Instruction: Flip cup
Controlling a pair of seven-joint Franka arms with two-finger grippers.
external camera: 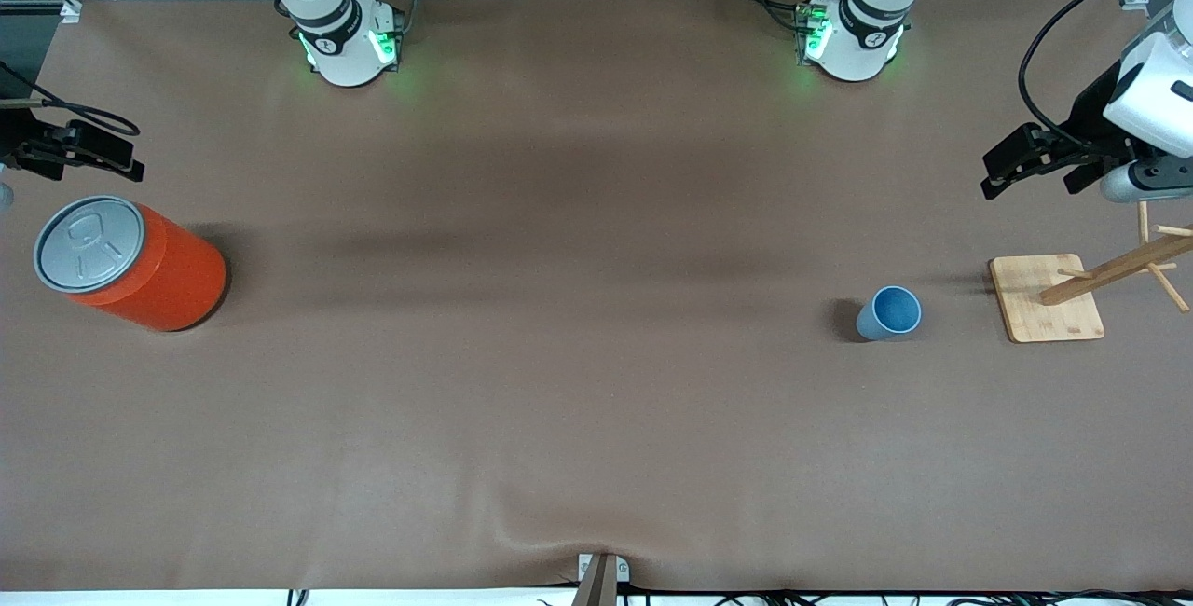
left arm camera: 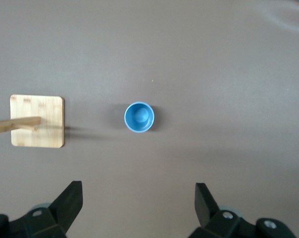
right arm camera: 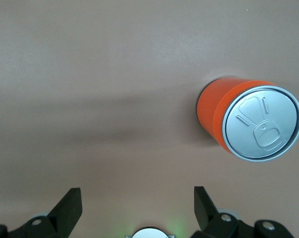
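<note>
The small light-blue cup (external camera: pixel 890 312) stands upright on the brown table (external camera: pixel 578 382), mouth up, toward the left arm's end. The left wrist view looks straight down into the cup (left arm camera: pixel 139 117). My left gripper (external camera: pixel 1002 168) hangs open over bare table near the wooden stand, apart from the cup; its jaws (left arm camera: pixel 138 198) hold nothing. My right gripper (external camera: pixel 126 158) waits open over the right arm's end of the table, close to the orange can; nothing sits between its jaws (right arm camera: pixel 138 201).
A large orange can (external camera: pixel 140 266) with a grey lid (right arm camera: pixel 262 123) stands at the right arm's end. A wooden peg stand on a square base (external camera: pixel 1044 298) sits beside the cup, at the left arm's end; the base (left arm camera: pixel 37 121) also shows in the left wrist view.
</note>
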